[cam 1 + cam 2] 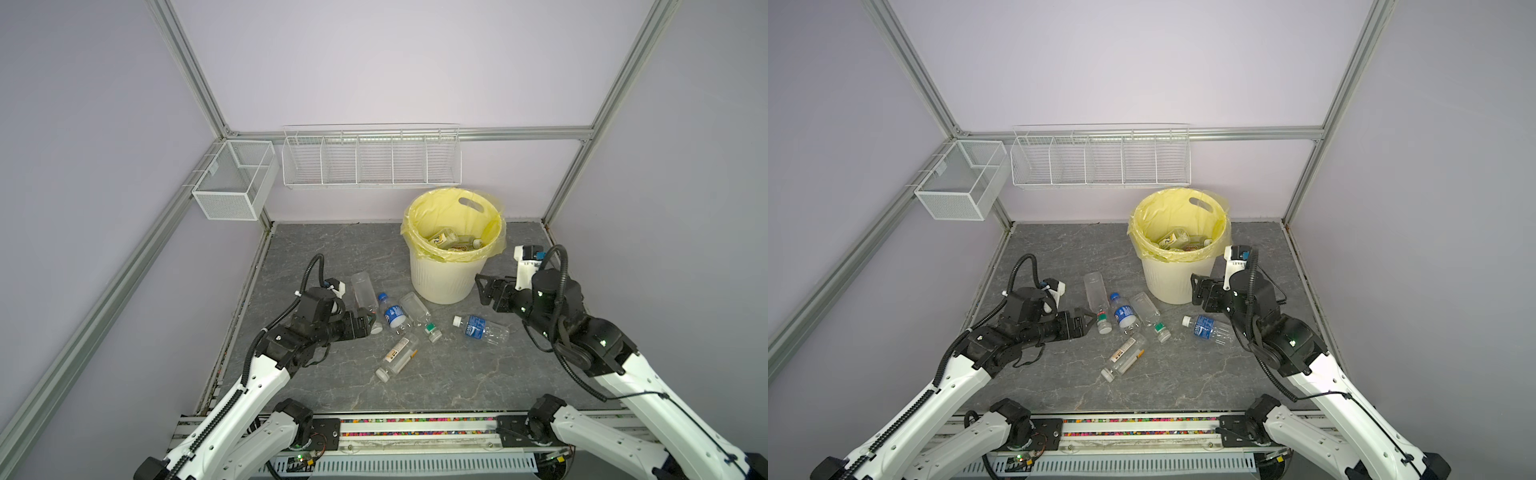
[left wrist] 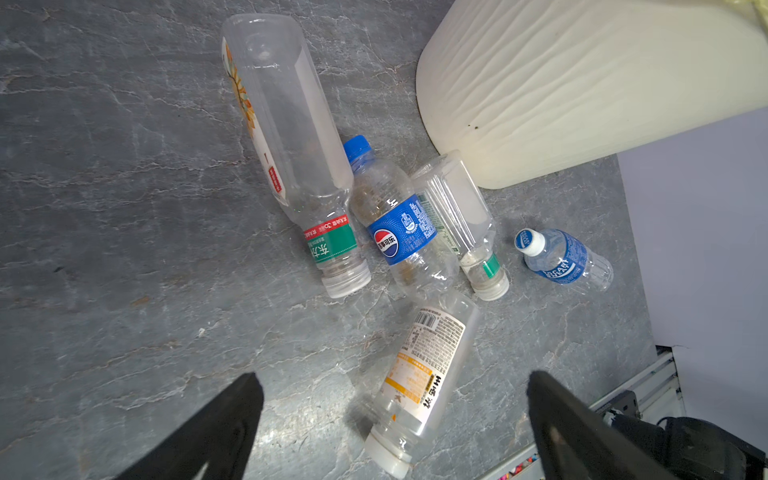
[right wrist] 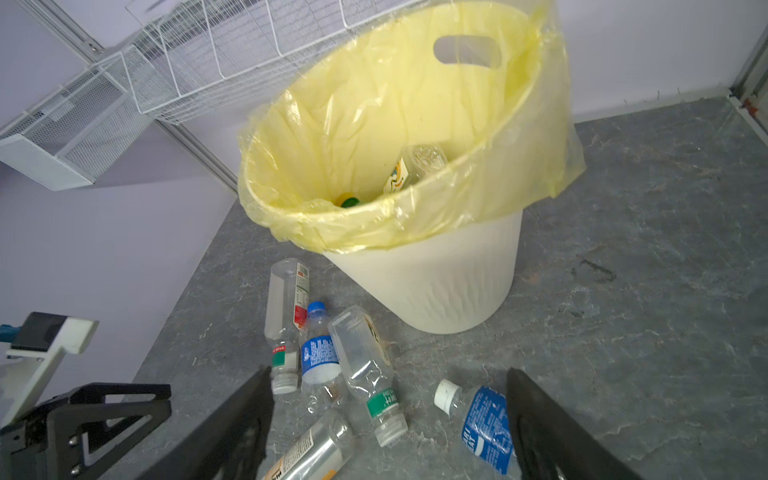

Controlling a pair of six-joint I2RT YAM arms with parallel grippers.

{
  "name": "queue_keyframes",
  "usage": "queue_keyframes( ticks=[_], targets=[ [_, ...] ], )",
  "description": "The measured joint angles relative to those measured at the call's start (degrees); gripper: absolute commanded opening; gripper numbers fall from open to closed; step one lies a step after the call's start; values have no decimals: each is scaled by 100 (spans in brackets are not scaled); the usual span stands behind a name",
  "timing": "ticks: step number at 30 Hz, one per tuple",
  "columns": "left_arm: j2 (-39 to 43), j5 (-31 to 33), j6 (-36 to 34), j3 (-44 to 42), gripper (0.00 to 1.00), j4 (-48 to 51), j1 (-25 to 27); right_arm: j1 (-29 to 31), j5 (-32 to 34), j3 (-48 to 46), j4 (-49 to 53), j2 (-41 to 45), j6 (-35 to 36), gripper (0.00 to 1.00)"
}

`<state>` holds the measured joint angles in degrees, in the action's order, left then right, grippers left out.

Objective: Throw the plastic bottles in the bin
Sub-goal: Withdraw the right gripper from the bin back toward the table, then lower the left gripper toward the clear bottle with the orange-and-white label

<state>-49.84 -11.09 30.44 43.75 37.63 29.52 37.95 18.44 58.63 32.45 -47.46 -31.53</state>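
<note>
Left fingers stand spread, holding nothing; right fingers are likewise parted and empty. The yellow-lined bin stands near the counter's back edge, with several bottles inside. Five more lie mid-counter before it: tall bottle, Pepsi bottle and square bottle side by side, orange-labelled bottle nearer the front edge, white-capped bottle apart. The left gripper is just beside the tall bottle's cap; the right gripper is near the bin wall. Bare counter runs along the front edge.

High stereo overviews; close wrist views, sharing bottles
</note>
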Motion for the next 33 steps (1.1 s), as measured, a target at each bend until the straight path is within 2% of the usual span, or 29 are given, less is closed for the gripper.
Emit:
queue_keyframes(
  ticks=[14, 23, 33],
  targets=[
    [-374, -400, 17, -70, 99, -184, 39, 0, 177, -1274, 627, 1021, -713, 88],
    [-411, -382, 262, -374, 99, -509, 592, 0, 219, -1718, 979, 1648, -1069, 88],
    [-490, -393, 490, -833, 99, -848, 728, 0, 238, -2052, 1434, 2315, -1510, 88]
  ],
)
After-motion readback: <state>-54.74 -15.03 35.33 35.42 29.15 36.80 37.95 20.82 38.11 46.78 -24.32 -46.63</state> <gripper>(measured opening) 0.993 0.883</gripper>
